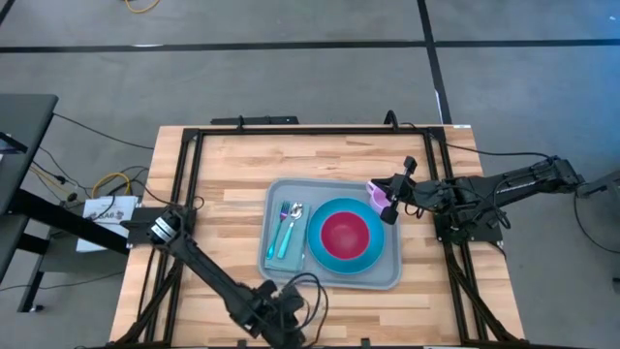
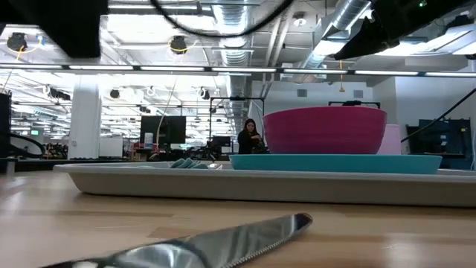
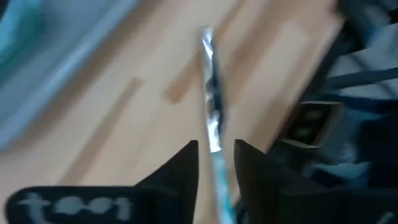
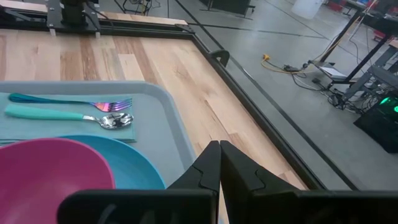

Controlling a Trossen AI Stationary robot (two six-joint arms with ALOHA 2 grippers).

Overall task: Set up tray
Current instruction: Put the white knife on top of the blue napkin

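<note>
Tray (image 1: 334,274) mid-table | left pincer (image 3: 216,149) nearby opens above knife (image 3: 211,99) | right pincer (image 4: 219,155) closed

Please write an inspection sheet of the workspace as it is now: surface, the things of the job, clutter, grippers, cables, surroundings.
Surface: wooden table in a black frame.
Job's things: tray holds a teal napkin with fork and spoon, and a blue plate under a pink bowl. A knife lies off the tray, near the table's edge.
Clutter: nothing seen.
Grippers: left gripper opening above the knife; right gripper shut, at the tray's corner by a pink cup.
Cables: yellow cable on the floor.
Surroundings: a person far behind.
</note>
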